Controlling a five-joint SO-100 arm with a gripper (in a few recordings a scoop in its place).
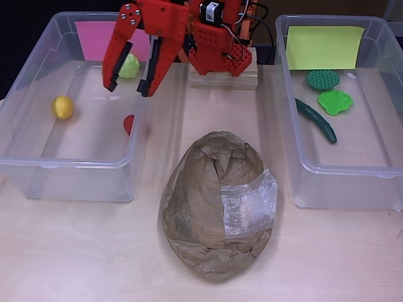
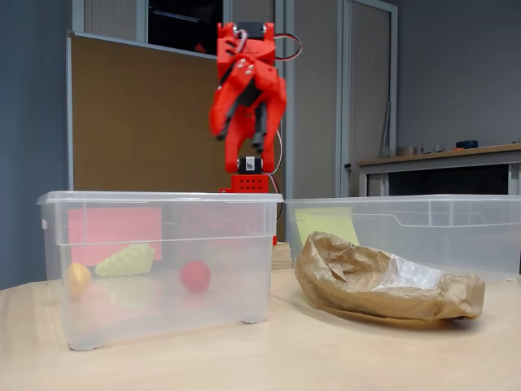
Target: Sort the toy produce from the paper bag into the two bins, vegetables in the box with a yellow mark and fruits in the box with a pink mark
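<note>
Your table carries two clear bins with the crumpled paper bag lying between them, its top open so you can see that nothing is left inside. In the overhead view the left bin, marked with the pink card, holds a yellow lemon, a pale green bumpy fruit partly under the arm, and a red round piece against its right wall. The right bin, with the yellow card, holds a long dark green cucumber, a bright green leafy piece and a dark green textured disc. Your red pincer hangs above the left bin, fingers spread apart, gripping nothing and touching nothing
</note>
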